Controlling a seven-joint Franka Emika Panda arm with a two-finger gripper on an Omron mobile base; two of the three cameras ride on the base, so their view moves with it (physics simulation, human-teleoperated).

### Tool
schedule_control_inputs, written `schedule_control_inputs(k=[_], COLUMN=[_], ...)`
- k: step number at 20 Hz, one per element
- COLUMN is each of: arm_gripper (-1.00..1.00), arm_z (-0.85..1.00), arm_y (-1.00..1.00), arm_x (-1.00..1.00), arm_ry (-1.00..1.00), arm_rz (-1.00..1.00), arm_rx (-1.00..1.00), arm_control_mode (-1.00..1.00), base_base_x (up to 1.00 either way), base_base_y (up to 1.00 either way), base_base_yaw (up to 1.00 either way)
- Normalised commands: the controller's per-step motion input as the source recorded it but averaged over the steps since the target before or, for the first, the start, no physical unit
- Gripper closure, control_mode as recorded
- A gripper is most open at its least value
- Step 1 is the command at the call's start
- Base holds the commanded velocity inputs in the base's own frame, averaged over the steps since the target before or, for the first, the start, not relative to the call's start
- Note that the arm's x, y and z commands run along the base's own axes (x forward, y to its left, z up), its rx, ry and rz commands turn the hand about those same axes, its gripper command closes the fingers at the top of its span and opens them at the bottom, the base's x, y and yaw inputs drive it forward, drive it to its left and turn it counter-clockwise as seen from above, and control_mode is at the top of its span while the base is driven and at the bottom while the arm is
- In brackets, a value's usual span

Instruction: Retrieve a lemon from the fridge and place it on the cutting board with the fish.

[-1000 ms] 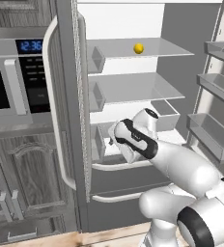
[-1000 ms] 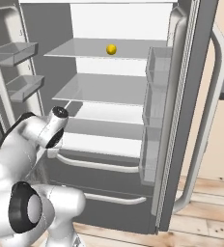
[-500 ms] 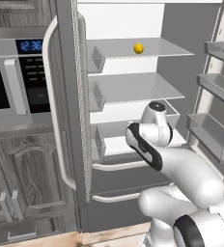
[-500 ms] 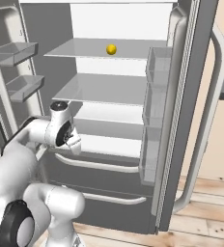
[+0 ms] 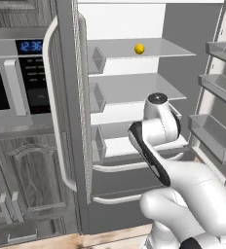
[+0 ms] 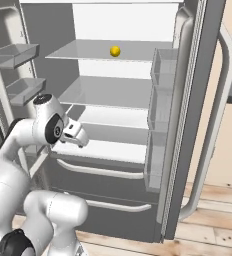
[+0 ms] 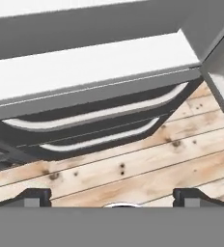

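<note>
Claw wide open at the fridge, lemon still shelved

The claw (image 7: 112,195) holds nothing, fingertips spread over the wood floor (image 7: 147,169) before the fridge (image 6: 113,130) drawers. The lemon (image 6: 115,51) sits on the top shelf, well above it.

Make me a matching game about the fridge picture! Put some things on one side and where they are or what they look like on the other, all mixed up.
Things:
1. lemon
2. gripper
3. fridge
4. microwave

Descriptions:
A. doors swung wide open
B. built into the dark cabinets left of the fridge, with a blue clock
C. alone on the top glass shelf
D. open and holding nothing, low in front of the bottom shelves

Right pairs: 1-C, 2-D, 3-A, 4-B
</note>
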Motion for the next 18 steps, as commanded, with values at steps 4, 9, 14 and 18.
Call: schedule_control_inputs(k=[4,9,14,18], arm_gripper=[-1.0,-1.0,-1.0,-1.0], arm_z=[0.54,-0.11,0.37,0.12], arm_y=[-0.35,-0.22,-0.02,0.01], arm_x=[-0.09,0.0,-0.32,-0.3], arm_ry=[0.0,0.17,0.0,0.05], arm_rz=[0.28,0.11,-0.01,0.0], arm_rx=[-0.06,0.06,-0.09,-0.03], arm_control_mode=[-1.0,-1.0,-1.0,-1.0], base_base_x=[0.0,0.0,0.0,0.0], base_base_y=[0.0,0.0,0.0,0.0], base_base_yaw=[0.0,0.0,0.0,0.0])
